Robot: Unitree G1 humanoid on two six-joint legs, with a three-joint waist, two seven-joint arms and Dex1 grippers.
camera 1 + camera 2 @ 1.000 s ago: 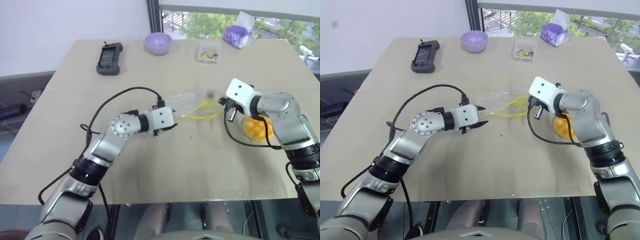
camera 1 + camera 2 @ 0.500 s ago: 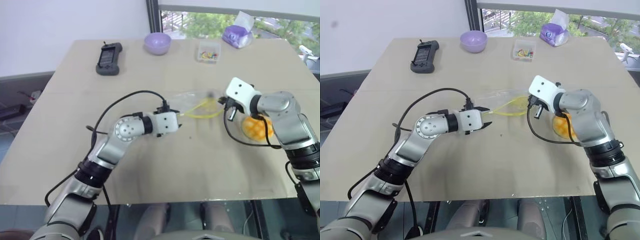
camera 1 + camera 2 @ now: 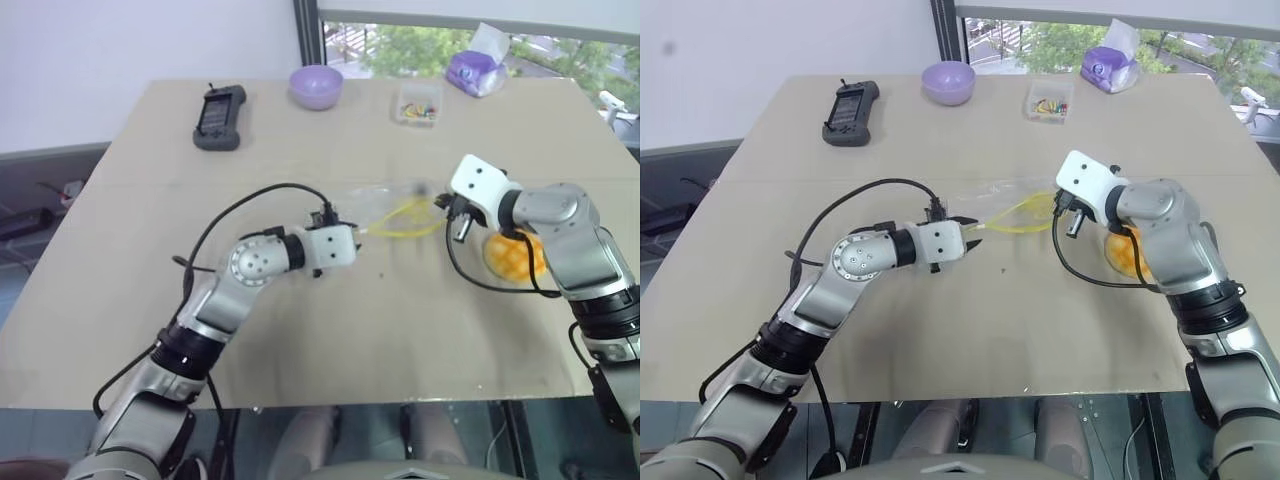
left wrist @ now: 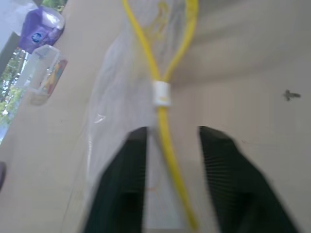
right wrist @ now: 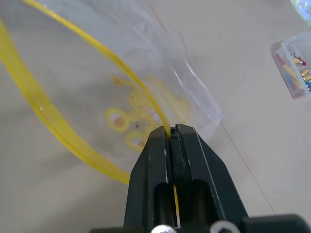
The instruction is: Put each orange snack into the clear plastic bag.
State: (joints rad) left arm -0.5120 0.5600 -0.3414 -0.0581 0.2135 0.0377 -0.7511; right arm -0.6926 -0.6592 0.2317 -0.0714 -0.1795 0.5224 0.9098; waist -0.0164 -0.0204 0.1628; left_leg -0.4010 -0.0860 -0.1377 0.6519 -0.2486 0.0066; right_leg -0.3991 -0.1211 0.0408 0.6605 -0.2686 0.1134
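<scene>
Since a second ago, the left gripper (image 4: 167, 145) has stayed at the clear plastic bag (image 3: 385, 208) at mid-bench (image 3: 300, 330); its fingers (image 4: 127, 165) stand apart, straddling the yellow zip strip (image 4: 165, 141). Opposite it, the right gripper (image 5: 171, 138) is clamped tight on the strip's far side, bag mouth looped open. Behind the right arm, the orange snack (image 3: 517, 255) sits on the bench.

The left arm reaches in from seven o'clock, elbow bent, forearm running toward three o'clock; its tool (image 3: 975, 236) has its two fingers (image 4: 121, 179) apart, one on each side of the bag's (image 4: 121, 97) yellow strip. The right arm comes from four o'clock, forearm pointing toward nine o'clock; its tool (image 5: 171, 133) is pinched tight on the strip.
</scene>
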